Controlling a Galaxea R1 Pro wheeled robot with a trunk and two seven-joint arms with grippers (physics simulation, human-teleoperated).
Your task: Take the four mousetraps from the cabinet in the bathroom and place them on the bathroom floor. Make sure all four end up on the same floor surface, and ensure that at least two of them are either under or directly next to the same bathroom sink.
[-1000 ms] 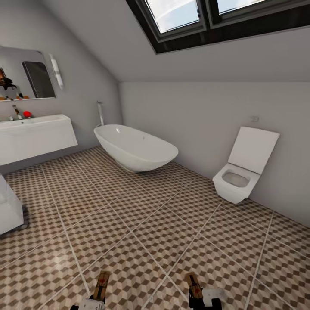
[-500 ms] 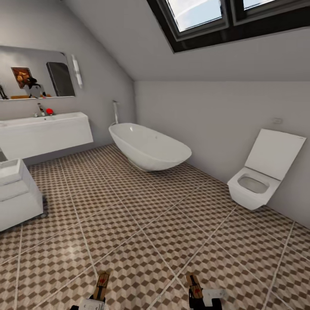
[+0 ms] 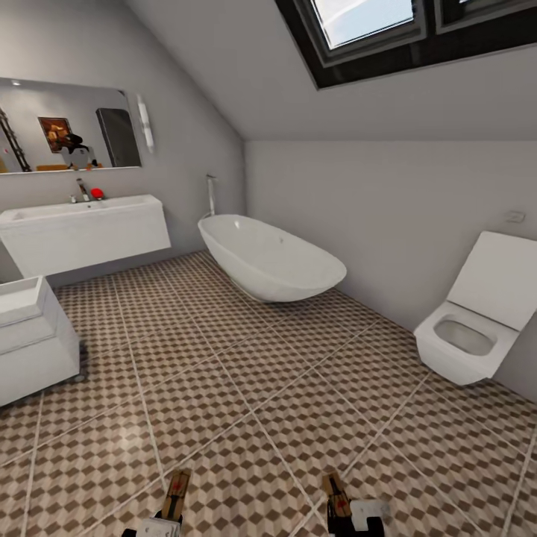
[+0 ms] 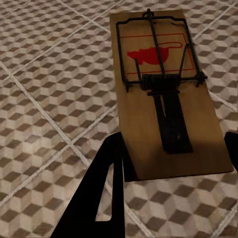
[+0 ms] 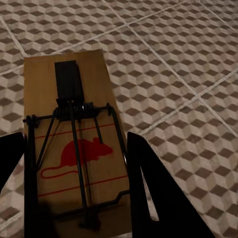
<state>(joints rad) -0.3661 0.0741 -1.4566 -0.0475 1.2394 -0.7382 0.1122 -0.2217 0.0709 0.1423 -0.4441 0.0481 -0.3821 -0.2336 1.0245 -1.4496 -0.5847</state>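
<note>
Two mousetraps are in hand, both brown wooden boards with wire and a red mouse mark. At the head view's lower edge, my left gripper (image 3: 168,524) is shut on one mousetrap (image 3: 177,492), and my right gripper (image 3: 344,524) is shut on the other mousetrap (image 3: 335,494). The left wrist view has its trap (image 4: 163,94) between the black fingers (image 4: 94,198), above the cube-patterned bathroom floor (image 4: 44,99). The right wrist view has its trap (image 5: 74,148) between its fingers (image 5: 158,198). The other two mousetraps and the orange-brown cabinet are out of view.
A white wall-hung sink (image 3: 82,231) with a mirror above it hangs at the far left. A white bathtub (image 3: 272,257) stands at the back, a toilet (image 3: 473,328) at the right and a white flat-fronted unit (image 3: 30,339) at the left. Patterned floor (image 3: 246,388) lies between them.
The camera has turned left, so the whole room has slid to the right in the picture and more of the sink and white unit shows. Both grippers still hold their traps.
</note>
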